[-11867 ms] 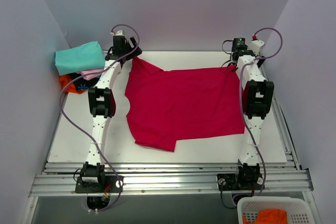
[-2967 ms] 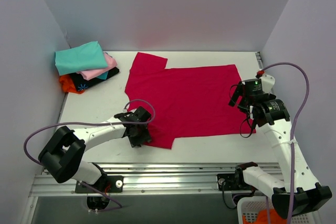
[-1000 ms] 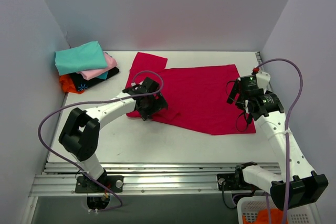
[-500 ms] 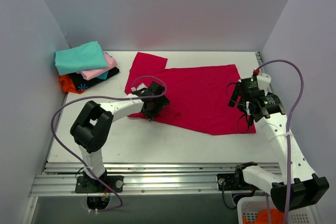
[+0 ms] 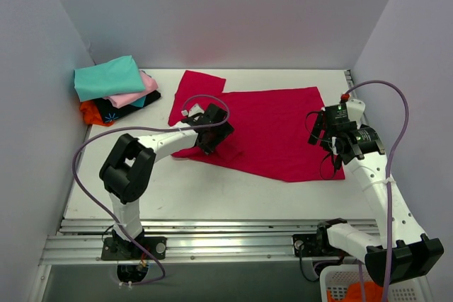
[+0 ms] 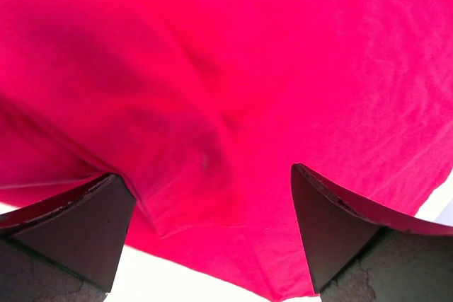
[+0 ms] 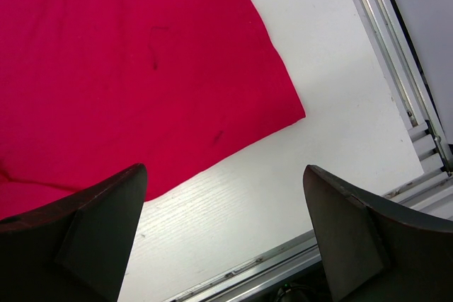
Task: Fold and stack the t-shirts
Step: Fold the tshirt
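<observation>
1. The left gripper [image 6: 204, 172] has swung in from the near-left edge to the left middle of the red shirt [image 5: 276, 122], bringing the shirt's near-left corner with it.
2. The near hem was straight a few seconds ago. Now it runs at a slant, and the left part lies doubled over itself in a rough first fold.
3. The left gripper's fingers are spread wide just above the cloth, and I see nothing pinched between them, so it looks released.
4. The right gripper [image 7: 225, 168] has barely shifted in the last second. It hangs spread and empty over the shirt's near-right corner, with bare table [image 7: 283, 196] beneath.
5. The shirt lies mid-table. The folded stack, teal shirt [image 5: 106, 77] on top, sits in the far-left corner, well apart.
6. I'd say folding has only begun. The skewed fold may want squaring, and stacking is still ahead.
</observation>
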### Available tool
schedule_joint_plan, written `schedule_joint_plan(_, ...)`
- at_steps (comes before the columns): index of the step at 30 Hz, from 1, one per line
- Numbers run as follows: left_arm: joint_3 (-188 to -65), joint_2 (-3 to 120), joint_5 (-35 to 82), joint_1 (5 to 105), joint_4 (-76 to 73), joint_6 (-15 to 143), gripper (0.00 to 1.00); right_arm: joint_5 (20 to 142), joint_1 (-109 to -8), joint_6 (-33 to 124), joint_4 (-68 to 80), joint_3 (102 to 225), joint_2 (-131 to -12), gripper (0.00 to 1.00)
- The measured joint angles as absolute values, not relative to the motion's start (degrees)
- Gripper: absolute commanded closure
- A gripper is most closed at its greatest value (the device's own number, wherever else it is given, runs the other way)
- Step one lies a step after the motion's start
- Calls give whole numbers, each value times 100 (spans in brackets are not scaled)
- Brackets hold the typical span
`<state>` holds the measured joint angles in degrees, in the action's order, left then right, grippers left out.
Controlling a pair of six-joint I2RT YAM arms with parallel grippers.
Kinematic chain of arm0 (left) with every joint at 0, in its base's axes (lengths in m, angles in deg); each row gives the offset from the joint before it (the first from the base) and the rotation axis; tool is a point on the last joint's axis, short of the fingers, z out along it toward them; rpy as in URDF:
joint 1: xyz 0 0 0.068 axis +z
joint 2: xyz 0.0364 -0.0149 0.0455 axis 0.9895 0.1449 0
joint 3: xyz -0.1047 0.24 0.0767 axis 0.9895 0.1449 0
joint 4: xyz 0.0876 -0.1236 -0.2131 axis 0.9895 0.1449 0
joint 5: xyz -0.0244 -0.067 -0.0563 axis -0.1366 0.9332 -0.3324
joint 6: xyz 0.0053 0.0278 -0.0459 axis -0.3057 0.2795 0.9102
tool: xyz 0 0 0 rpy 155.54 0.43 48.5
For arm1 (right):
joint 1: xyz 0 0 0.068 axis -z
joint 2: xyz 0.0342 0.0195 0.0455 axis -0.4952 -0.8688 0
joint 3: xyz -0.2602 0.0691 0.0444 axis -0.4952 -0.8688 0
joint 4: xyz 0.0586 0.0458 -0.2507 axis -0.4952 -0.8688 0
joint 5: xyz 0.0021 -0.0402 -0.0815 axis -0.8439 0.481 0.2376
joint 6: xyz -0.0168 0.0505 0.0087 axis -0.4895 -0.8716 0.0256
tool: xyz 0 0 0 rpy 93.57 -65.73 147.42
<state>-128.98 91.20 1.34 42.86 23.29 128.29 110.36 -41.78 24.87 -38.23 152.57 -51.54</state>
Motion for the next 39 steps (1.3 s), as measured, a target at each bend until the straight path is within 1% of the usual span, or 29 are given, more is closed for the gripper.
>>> schedule_joint_plan(8,-13200,9271,79,4227,2329,12770,6,11034,-4178,2498,-3821,15257,-5154,12)
schedule_joint_plan(13,-13218,9284,79,4221,2329,12696,12,11034,-4178,2506,-3818,15257,-5154,12)
schedule_joint_plan(15,-13218,9287,82,4221,2329,12679,20,11036,-4178,2506,-3818,15257,-5154,12)
schedule_joint_plan(16,-13218,9287,82,4223,2329,12668,26,11036,-4178,2506,-3818,15257,-5154,12)
schedule_joint_plan(17,-13215,9287,82,4223,2327,12670,44,11036,-4178,2506,-3818,15257,-5154,12)
schedule_joint_plan(20,-13213,9284,90,4223,2303,12655,83,11038,-4178,2509,-3818,15257,-5152,12)
schedule_joint_plan(22,-13213,9287,97,4221,2292,12613,94,11038,-4178,2509,-3814,15254,-5145,12)
schedule_joint_plan(24,-13213,9287,108,4223,2288,12609,97,11038,-4178,2509,-3814,15254,-5126,12)
schedule_joint_plan(34,-13213,9284,169,4223,2296,12556,98,11040,-4178,2509,-3814,15254,-5080,12)
schedule_joint_plan(39,-13213,9110,222,4223,2650,12449,98,11069,-4178,2509,-3812,15252,-5056,12)
